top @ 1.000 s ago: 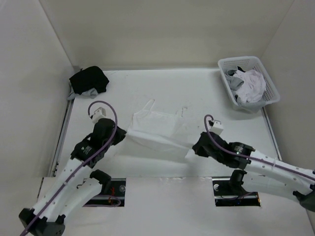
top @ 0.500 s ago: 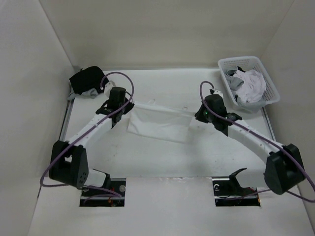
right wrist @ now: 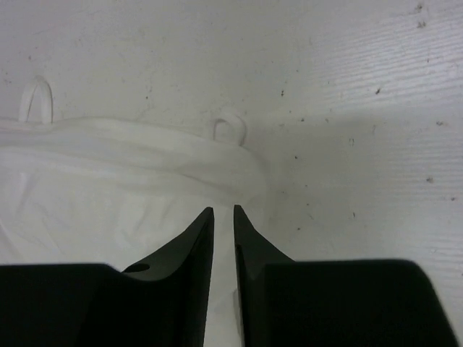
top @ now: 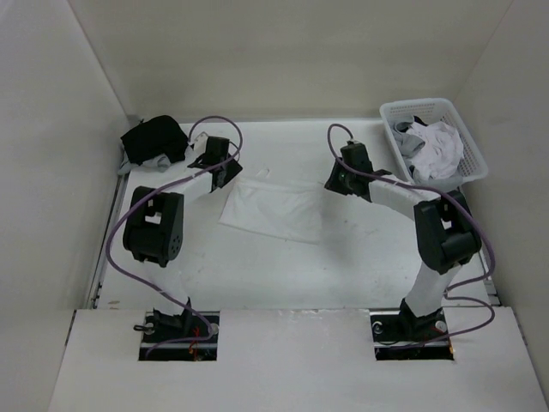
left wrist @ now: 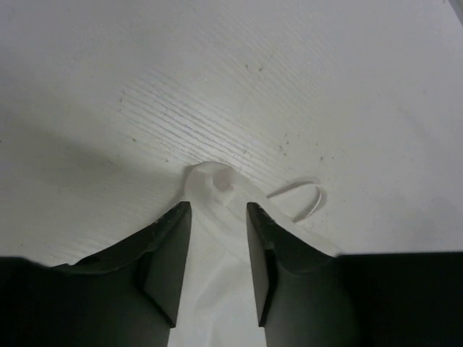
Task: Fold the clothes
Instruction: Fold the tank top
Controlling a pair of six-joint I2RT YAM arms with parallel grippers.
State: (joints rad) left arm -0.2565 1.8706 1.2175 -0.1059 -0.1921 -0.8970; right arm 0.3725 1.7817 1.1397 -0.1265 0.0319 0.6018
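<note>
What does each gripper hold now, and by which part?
Nothing, it seems: the left gripper and the right gripper have fingers apart, and the white tank top lies loose on the table beneath them.

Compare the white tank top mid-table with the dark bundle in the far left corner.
The tank top is white; the dark bundle is black with grey at its edge. The tank top lies flat and folded in half; the dark bundle is a crumpled heap. The tank top covers more area than the dark bundle. Both lie on the table.
</note>
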